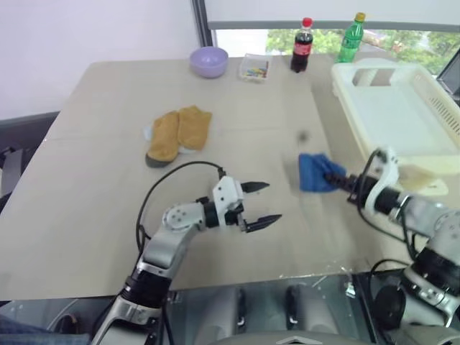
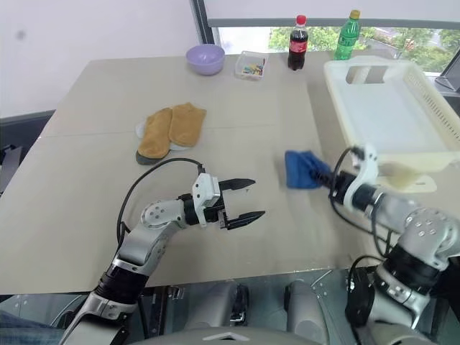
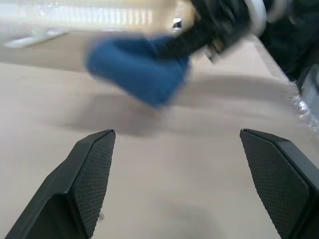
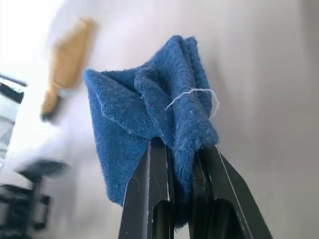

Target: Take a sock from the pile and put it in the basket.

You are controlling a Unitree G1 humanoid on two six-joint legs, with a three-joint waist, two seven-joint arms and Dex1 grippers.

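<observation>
Your right gripper is pinched on a blue sock, lifted off the pale wooden table just beside the cream basket at its right edge. Your left gripper hangs over the table's middle, fingers spread and empty. The pile of tan socks lies well apart, toward the lilac bowl, a small clear box and two bottles at the window.

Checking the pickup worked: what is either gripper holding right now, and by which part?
The right gripper holds a blue sock, jaws pinched on a bunched fold at its edge. The left gripper is open and holds nothing.
</observation>
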